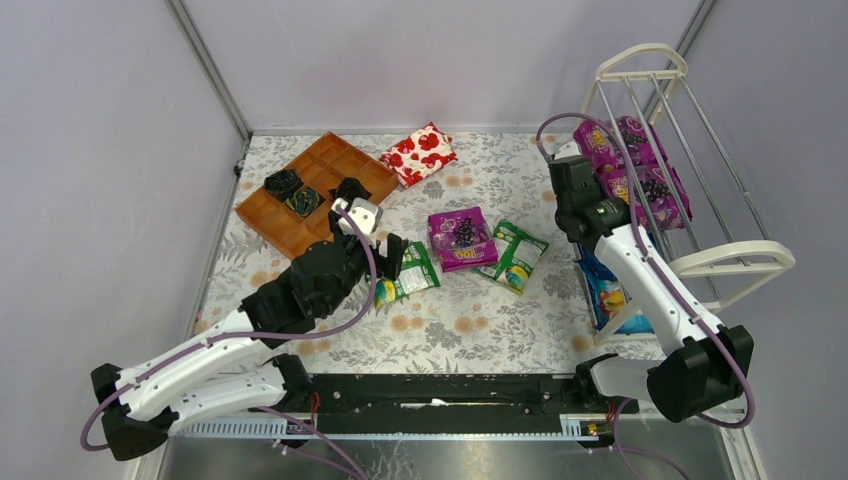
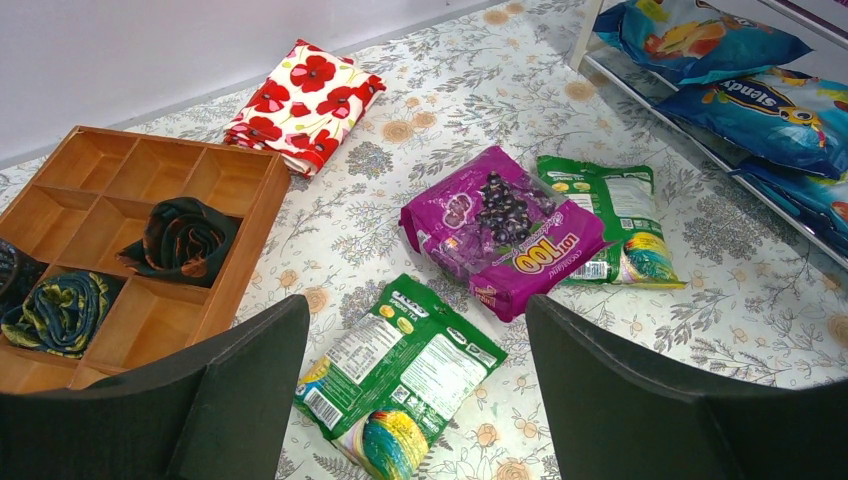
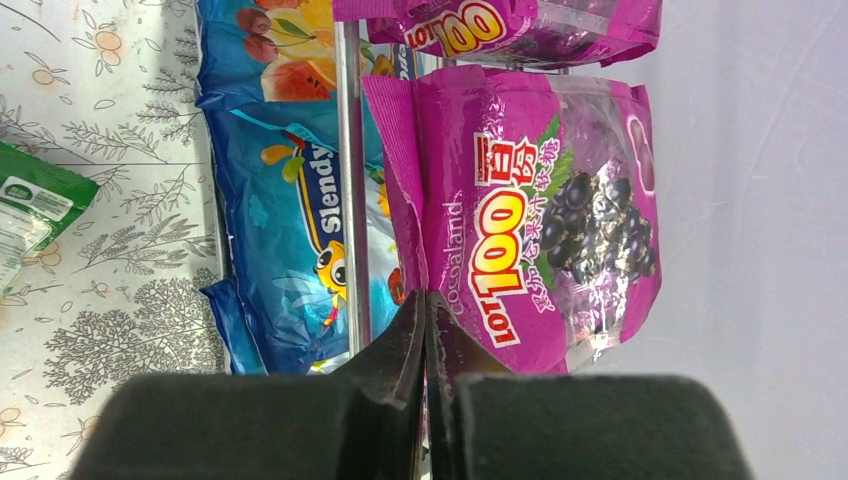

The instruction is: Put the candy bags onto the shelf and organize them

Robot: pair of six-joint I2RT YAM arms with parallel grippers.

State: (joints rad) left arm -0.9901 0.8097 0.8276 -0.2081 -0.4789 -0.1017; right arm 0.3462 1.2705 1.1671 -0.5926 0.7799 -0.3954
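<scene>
A green-and-white candy bag [image 2: 400, 375] [image 1: 408, 275] lies face-down on the flowered table, right below my left gripper [image 2: 415, 312] [image 1: 388, 268]. That gripper is open, one finger on each side above the bag. A purple candy bag [image 2: 500, 225] [image 1: 462, 238] lies further on, overlapping another green one [image 2: 610, 215] [image 1: 515, 255]. Two purple bags [image 1: 600, 140] [image 1: 655, 190] rest on the white wire shelf [image 1: 735, 258]. My right gripper [image 3: 425, 297] is shut, its tips against the lower corner of one of them [image 3: 540, 220].
A brown compartment tray [image 1: 300, 225] with rolled dark cloths [image 2: 185, 240] sits at the back left. A red-flowered packet [image 1: 420, 153] lies beside it. Blue bags [image 1: 610, 295] [image 3: 290, 200] fill the shelf's lowest tier, behind a shelf rod [image 3: 350, 180].
</scene>
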